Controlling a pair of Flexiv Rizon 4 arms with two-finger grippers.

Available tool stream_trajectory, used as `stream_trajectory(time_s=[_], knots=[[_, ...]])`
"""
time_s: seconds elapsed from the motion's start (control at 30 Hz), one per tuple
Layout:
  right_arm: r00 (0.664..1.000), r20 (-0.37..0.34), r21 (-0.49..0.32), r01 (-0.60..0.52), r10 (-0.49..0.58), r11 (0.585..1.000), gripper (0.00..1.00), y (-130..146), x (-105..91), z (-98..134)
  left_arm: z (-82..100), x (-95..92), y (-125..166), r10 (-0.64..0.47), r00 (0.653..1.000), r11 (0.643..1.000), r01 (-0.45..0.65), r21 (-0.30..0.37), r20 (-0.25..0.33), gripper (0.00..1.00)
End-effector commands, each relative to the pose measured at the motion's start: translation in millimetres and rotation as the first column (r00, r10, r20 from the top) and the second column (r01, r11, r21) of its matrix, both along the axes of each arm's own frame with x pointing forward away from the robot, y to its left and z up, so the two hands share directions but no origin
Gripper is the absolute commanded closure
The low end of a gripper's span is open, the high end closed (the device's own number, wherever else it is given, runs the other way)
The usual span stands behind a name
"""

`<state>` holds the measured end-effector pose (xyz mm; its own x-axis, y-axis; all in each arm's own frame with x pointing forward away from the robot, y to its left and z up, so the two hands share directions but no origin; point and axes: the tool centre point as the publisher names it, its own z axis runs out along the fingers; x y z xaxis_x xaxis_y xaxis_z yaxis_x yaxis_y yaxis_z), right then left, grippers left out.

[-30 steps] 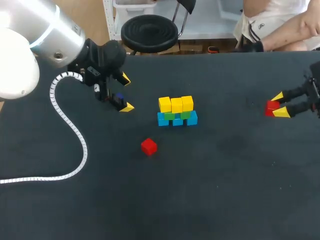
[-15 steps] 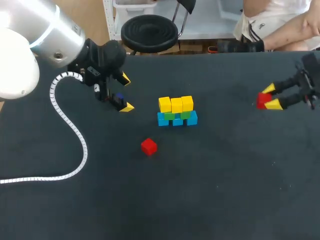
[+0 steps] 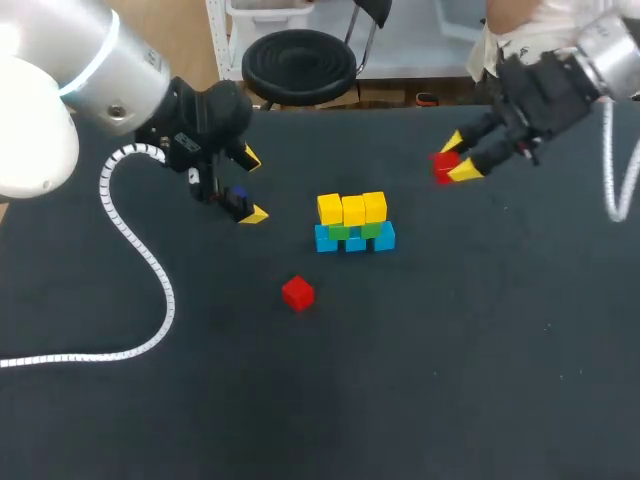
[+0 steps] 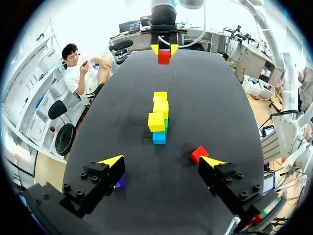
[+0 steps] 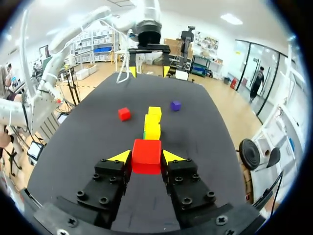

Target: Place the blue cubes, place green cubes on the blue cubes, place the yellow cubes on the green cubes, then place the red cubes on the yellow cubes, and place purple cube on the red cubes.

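Blue-green-yellow cube stack (image 3: 353, 224) built; right end effector (image 3: 458, 157) grips a small red cube (image 3: 443, 166), left end effector (image 3: 252, 185) wide; red, purple tiers pending.

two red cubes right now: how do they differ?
The held red cube is clamped between the fingers of the right gripper; the loose red cube lies free on the table, with nothing touching it. In the head view, the held red cube is beyond and to the right of the stack; the loose red cube sits nearer and to its left. Both are the same red and look alike in size.
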<state>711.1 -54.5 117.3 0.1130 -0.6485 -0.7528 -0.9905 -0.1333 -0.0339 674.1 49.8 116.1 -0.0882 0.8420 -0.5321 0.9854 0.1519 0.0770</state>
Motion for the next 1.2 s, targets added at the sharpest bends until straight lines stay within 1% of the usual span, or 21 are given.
stream_trajectory(time_s=[0.03,0.23,0.27,0.4,0.63,0.8,1.2], knots=[[1.0,-0.015,-0.058,0.026,-0.027,0.998,1.0,18.1,2.4,-7.7,0.6,-0.1,-0.3,0.002,1.0,1.0,-0.002,0.005,-0.001,0.0],[0.996,-0.02,-0.074,0.086,-0.088,0.994,1.0,30.9,-9.1,-11.2,0.6,-0.1,-0.3,0.002,1.0,1.0,-0.002,0.005,-0.001,0.0],[0.996,-0.017,-0.059,0.083,-0.084,0.995,1.0,33.9,-11.2,-10.6,0.6,-0.1,-0.3,0.002,1.0,1.0,-0.002,0.005,-0.001,0.0],[0.998,-0.012,-0.042,0.066,-0.066,0.997,1.0,45.2,-14.1,-7.5,0.6,-0.1,-0.3,0.002,1.0,1.0,-0.002,0.005,-0.001,0.0],[1.0,-0.011,-0.025,0.012,-0.012,1.0,1.0,66.4,-8.4,-11.4,0.6,-0.1,-0.3,0.002,1.0,1.0,-0.002,0.005,-0.001,0.0],[0.999,-0.013,0.026,-0.029,0.03,0.999,1.0,75.9,-4.9,-13.2,0.6,-0.1,-0.3,0.002,1.0,1.0,-0.002,0.005,-0.001,0.0],[0.999,-0.013,0.026,-0.029,0.03,0.999,1.0,75.9,-4.9,-13.2,0.6,-0.1,-0.3,0.002,1.0,1.0,-0.002,0.005,-0.001,0.0]])
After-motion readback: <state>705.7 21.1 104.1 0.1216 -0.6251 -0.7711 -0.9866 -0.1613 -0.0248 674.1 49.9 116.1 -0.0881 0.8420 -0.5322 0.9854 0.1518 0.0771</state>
